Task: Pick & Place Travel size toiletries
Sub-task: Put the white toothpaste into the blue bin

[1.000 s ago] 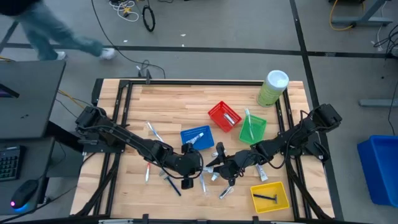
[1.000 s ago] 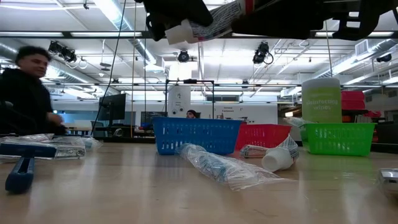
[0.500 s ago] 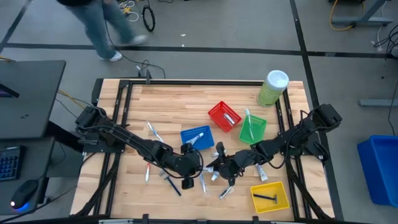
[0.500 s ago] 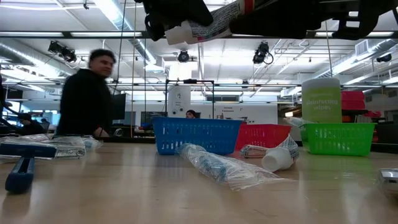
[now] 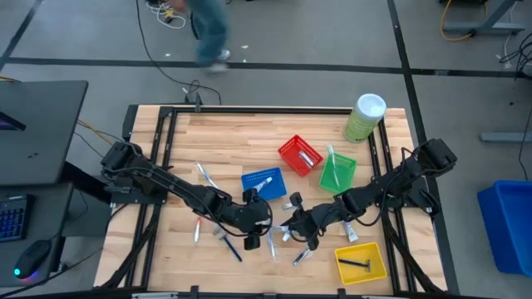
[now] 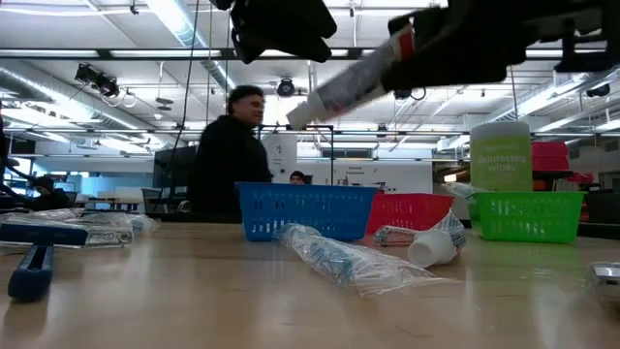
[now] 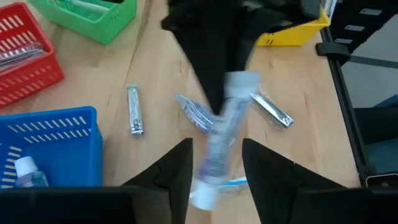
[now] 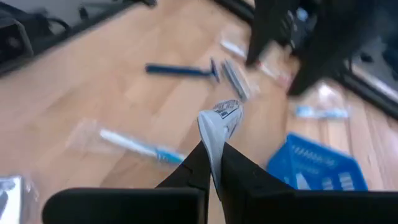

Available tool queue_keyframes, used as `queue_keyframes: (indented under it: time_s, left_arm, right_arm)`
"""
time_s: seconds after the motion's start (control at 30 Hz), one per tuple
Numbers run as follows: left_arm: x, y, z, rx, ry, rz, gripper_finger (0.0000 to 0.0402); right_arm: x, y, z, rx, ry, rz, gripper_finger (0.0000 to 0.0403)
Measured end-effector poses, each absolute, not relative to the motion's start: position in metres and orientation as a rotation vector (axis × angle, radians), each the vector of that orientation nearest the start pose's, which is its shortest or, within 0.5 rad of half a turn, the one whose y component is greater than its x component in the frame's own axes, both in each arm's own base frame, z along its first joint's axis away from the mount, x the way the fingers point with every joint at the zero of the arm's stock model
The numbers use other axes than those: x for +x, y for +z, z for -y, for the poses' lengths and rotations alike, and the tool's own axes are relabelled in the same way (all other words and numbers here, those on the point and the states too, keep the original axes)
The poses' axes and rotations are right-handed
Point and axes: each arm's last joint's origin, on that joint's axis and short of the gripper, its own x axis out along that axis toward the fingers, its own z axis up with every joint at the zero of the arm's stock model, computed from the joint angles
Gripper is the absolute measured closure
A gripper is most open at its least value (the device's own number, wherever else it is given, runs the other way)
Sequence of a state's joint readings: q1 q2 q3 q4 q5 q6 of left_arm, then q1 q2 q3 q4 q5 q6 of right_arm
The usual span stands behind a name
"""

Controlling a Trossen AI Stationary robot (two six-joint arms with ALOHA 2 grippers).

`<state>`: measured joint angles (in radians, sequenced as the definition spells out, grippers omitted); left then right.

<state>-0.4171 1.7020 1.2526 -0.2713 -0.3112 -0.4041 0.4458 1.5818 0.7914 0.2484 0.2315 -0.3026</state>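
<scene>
A white travel-size tube (image 6: 354, 78) with a red band hangs in the air above the table's middle, between my two grippers. My right gripper (image 8: 212, 152) is shut on it, coming from the table's right (image 5: 291, 226). My left gripper (image 7: 216, 155) is open. Its fingers stand on either side of the tube (image 7: 221, 140), near the capped end; I cannot tell whether they touch it. More toiletries lie loose on the wood: a wrapped toothbrush (image 6: 339, 257), a dark blue razor (image 5: 231, 247) and a nail clipper (image 7: 134, 118). My right gripper pinches the tube's flat crimped end (image 8: 212, 138) between its two fingers. It reaches in slanting down from the table's right side, in line with the tube. The tube is lifted clear and slants down toward the left, its white cap (image 6: 295, 116) lowest.
A blue basket (image 5: 263, 183), a red basket (image 5: 299, 155) and a green basket (image 5: 337, 172) stand behind the grippers. A yellow basket (image 5: 360, 262) with a razor sits near right. A pale-green cylinder (image 5: 364, 118) stands far right. A person (image 6: 228, 145) walks behind the table.
My left gripper has let go of the tube. The tube's capped end has dropped, so it slants down from my right gripper instead of lying nearly level between the two. A person has walked across behind the table.
</scene>
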Motion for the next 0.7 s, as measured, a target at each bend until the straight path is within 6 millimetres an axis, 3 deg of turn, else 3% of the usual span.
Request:
queue_keyframes:
  time_s: [0.17, 0.5, 0.7]
  left_arm:
    - [0.345, 0.25, 0.142, -0.114, 0.081, -0.662, 0.0249]
    - [0.345, 0.25, 0.141, -0.061, 0.083, -0.658, 0.0261]
    - [0.345, 0.25, 0.141, -0.068, 0.086, -0.657, 0.0264]
  right_arm:
    - [0.292, 0.186, -0.127, -0.485, 0.115, -0.493, 0.038]
    - [0.286, 0.184, -0.093, -0.555, -0.656, -0.543, 0.038]
    - [0.29, 0.169, -0.043, -0.286, -0.705, -0.684, 0.0381]
